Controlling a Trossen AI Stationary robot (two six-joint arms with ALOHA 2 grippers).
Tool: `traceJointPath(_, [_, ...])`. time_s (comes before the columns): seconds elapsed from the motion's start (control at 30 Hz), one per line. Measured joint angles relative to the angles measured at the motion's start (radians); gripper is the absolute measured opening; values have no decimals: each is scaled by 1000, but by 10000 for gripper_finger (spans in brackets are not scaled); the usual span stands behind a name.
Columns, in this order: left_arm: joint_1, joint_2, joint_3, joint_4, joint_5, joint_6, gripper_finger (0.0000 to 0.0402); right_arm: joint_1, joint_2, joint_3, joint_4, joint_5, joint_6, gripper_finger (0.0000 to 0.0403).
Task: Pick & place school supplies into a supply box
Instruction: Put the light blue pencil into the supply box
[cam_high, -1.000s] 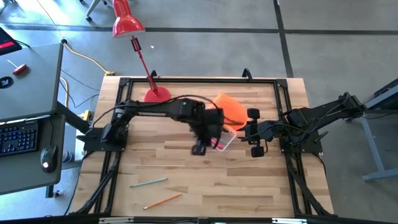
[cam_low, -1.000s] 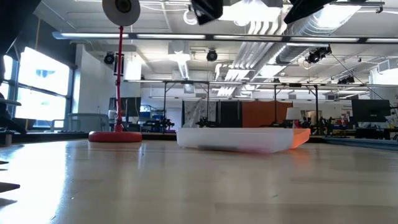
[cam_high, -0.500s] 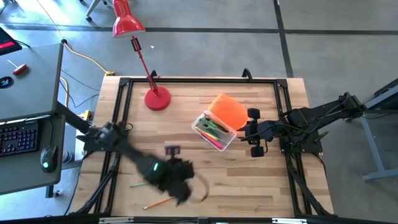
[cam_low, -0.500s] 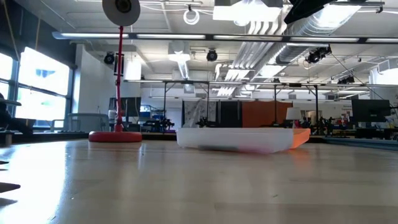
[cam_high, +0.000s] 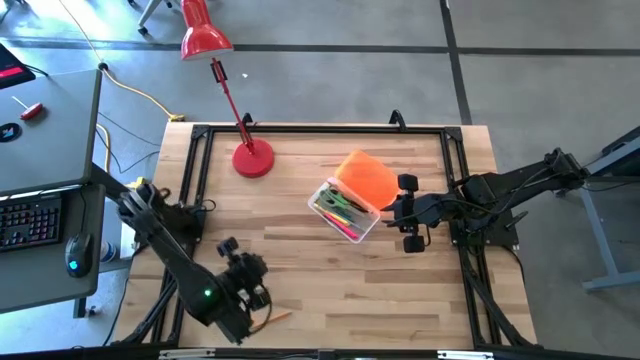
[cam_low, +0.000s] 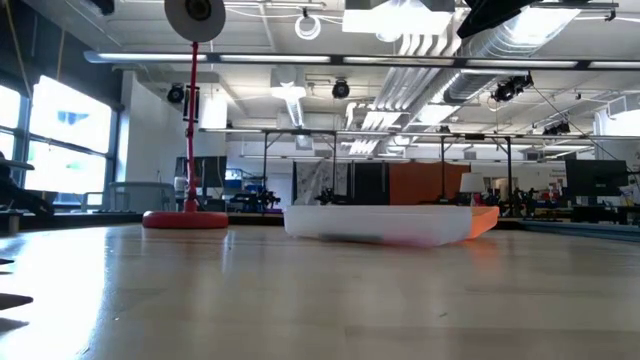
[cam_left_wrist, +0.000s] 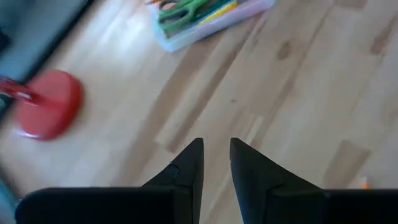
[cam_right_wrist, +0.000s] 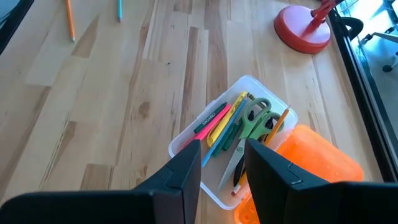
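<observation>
The supply box (cam_high: 344, 211), clear plastic, stands mid-table with its orange lid (cam_high: 365, 178) leaning open at its far right side. Inside lie pens, pencils and green-handled scissors (cam_right_wrist: 256, 119). Two loose pencils, one orange (cam_right_wrist: 70, 18) and one teal (cam_right_wrist: 119, 7), rest flat near the table's near left. In the high view only the orange pencil's end (cam_high: 278, 317) shows beside my left arm. My left gripper (cam_high: 245, 268) hangs above that near-left area, open by a narrow gap (cam_left_wrist: 216, 152), with nothing between its fingers. My right gripper (cam_high: 393, 212) hovers open just right of the box (cam_right_wrist: 222, 152).
A red desk lamp stands with its round base (cam_high: 252, 159) at the far left of the table; its base also shows in the low view (cam_low: 185, 219). A black frame (cam_high: 320, 128) runs around the table's edge. Bare wood lies between the box and the near edge.
My left gripper has swung from above the supply box toward the table's near left corner, sinking a little and rolling as it went. Its finger gap has not visibly changed. The box, once uncovered, stands as before. My right arm has kept still.
</observation>
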Motion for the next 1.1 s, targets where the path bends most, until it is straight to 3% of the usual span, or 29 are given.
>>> traceJointPath(0.23, [-72, -85, -364, 488, -24, 8, 111, 0, 0, 0, 2, -28, -1, 103])
traceJointPath(0.33, [-90, -83, -461, 597, -45, -26, 111, 0, 19, 0, 58, -40, -3, 103])
traceJointPath(0.47, [-96, -83, -531, 650, -108, -104, 111, 2, 108, 0, 186, -45, -52, 103])
traceJointPath(0.57, [-103, -83, -543, 706, -84, -114, 111, 2, 194, -1, 253, -69, -104, 103])
traceJointPath(0.7, [-155, -79, -586, 927, -115, -30, 111, 2, 262, -2, 279, -97, -128, 103])
traceJointPath(0.87, [-215, -68, -692, 1147, -206, 37, 111, 2, 286, -2, 279, -98, -131, 103])
traceJointPath(1.1, [-209, -68, -837, 1209, -213, -51, 111, 2, 286, -2, 286, -98, -132, 103])
